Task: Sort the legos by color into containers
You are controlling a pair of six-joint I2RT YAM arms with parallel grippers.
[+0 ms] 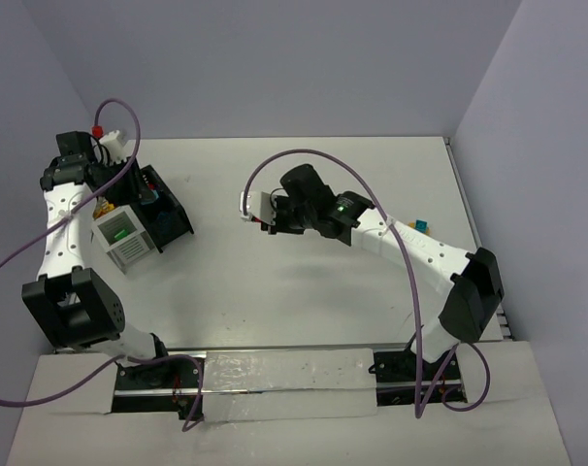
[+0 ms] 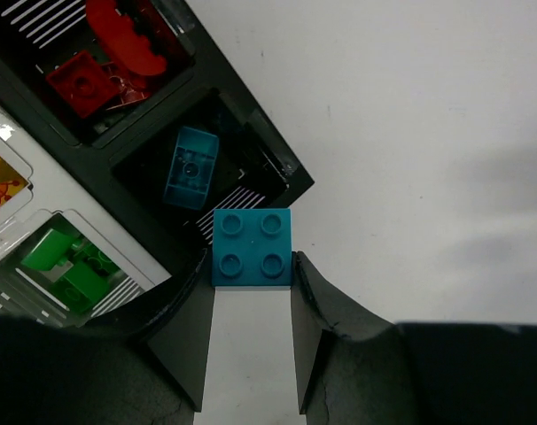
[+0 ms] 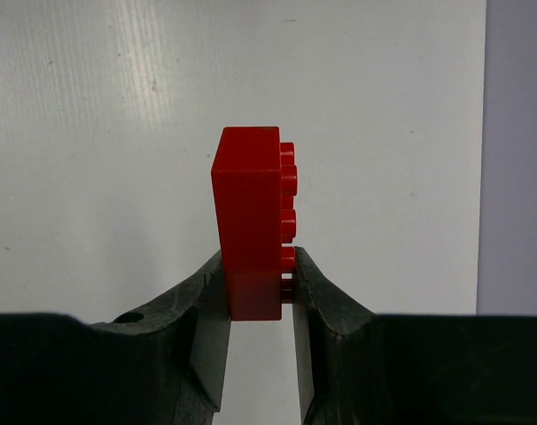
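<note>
Lego (image 2: 252, 246) between jaws, left and right

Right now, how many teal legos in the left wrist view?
2. One teal lego pinched in the left claw; a second teal lego lies inside the black container beyond it. More may be hidden.

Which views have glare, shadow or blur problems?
Top external: even light, mild glare on the shiny strip by the arm bases. Left wrist: teal brick sharp, soft shadows on the table to its right. Right wrist: red brick crisp, fingers nearly black.
</note>
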